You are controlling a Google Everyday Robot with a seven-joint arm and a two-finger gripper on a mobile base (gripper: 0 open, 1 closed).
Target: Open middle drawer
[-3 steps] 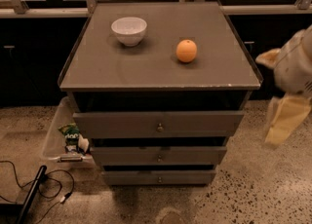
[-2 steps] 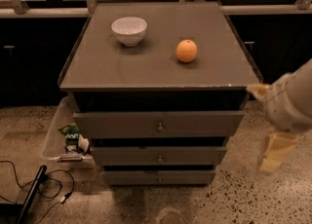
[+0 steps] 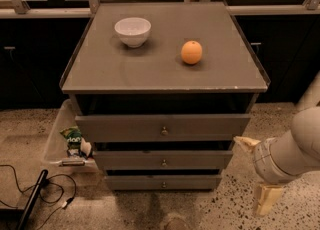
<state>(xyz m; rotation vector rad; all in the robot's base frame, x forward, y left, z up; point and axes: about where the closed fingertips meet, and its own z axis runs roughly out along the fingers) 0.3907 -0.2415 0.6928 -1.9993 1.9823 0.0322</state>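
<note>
The grey cabinet has three drawer fronts. The middle drawer (image 3: 190, 159) is the middle-sized grey front with a small round metal knob (image 3: 163, 163) at its centre, and it looks shut. My gripper (image 3: 248, 175) is low at the right of the cabinet, level with the middle and bottom drawers. Its two cream fingers (image 3: 244, 142) are spread apart and hold nothing. It is apart from the drawer front, to the right of the knob.
The taller top drawer (image 3: 210, 126) and the narrow bottom drawer (image 3: 135, 182) flank the middle one. A white bowl (image 3: 132, 30) and an orange (image 3: 191, 52) sit on the cabinet top. A clear bin (image 3: 56, 141) with packets and cables (image 3: 30, 194) lie on the floor at the left.
My arm has come down and to the left, from beside the cabinet top to beside the lower drawers. The drawers, bowl and orange have not moved.
</note>
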